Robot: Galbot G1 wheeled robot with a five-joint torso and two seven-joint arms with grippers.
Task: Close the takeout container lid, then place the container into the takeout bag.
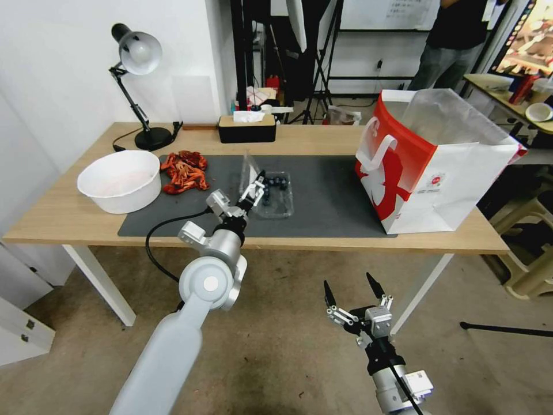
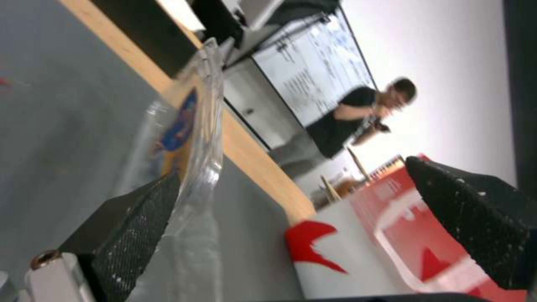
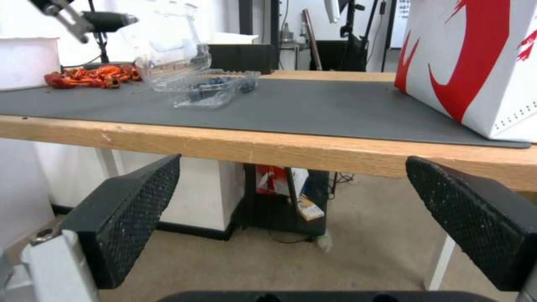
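The takeout container is a clear clamshell with dark blueberries, lying on the grey mat near the table's middle. Its lid stands almost upright on the tray's left side. My left gripper is open at the lid. In the left wrist view one finger rests against the lid while the other is far off. The takeout bag, white and red with a clear liner, stands open at the mat's right end. My right gripper hangs open below the table's front edge, facing the container and the bag.
A big white bowl and a pile of red crayfish lie left of the container. A black tissue box and a desk lamp stand at the back. The wooden table edge runs just above my right gripper.
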